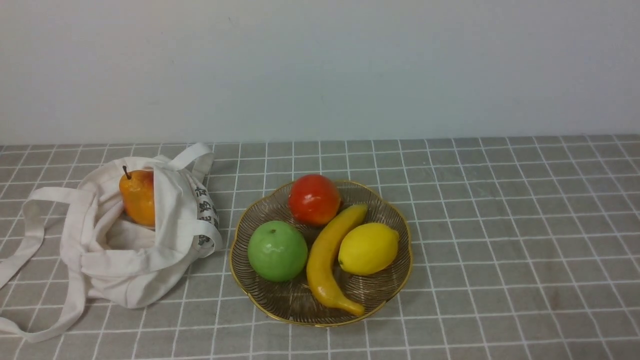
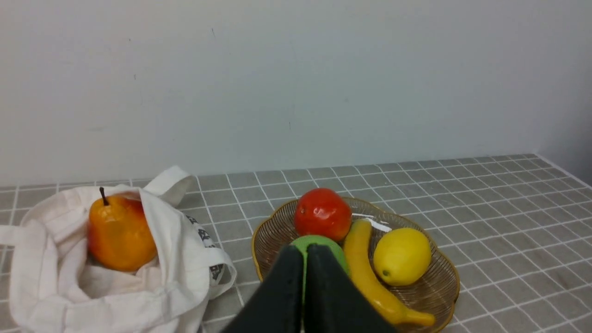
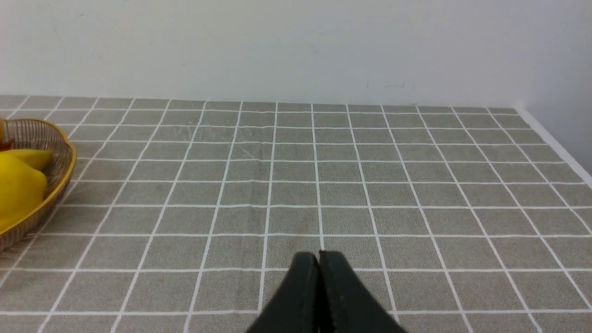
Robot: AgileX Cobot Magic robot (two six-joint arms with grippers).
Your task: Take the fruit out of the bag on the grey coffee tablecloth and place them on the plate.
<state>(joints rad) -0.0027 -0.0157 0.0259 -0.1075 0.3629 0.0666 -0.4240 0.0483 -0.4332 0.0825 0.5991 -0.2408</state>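
Observation:
The off-white cloth bag [image 1: 125, 240] lies open at the left of the grey checked tablecloth [image 1: 500, 250]. The orange-yellow pear [image 1: 137, 197] with a dark stem sits inside the bag; it also shows in the left wrist view [image 2: 120, 231]. The red-orange fruit [image 1: 314, 199] rests at the back of the smoky glass plate [image 1: 390, 292]. Neither gripper shows in the front view. My left gripper [image 2: 304, 249] is shut and empty, held back in front of the plate [image 2: 444, 296]. My right gripper [image 3: 318, 256] is shut and empty over bare cloth to the right of the plate [image 3: 55, 185].
A green apple [image 1: 277, 251], a yellow banana [image 1: 327, 257] and a lemon [image 1: 368, 248] also lie on the plate. The bag's long straps [image 1: 30, 240] trail off to the left. A pale wall stands behind the table. The table's right edge [image 3: 555, 143] shows in the right wrist view.

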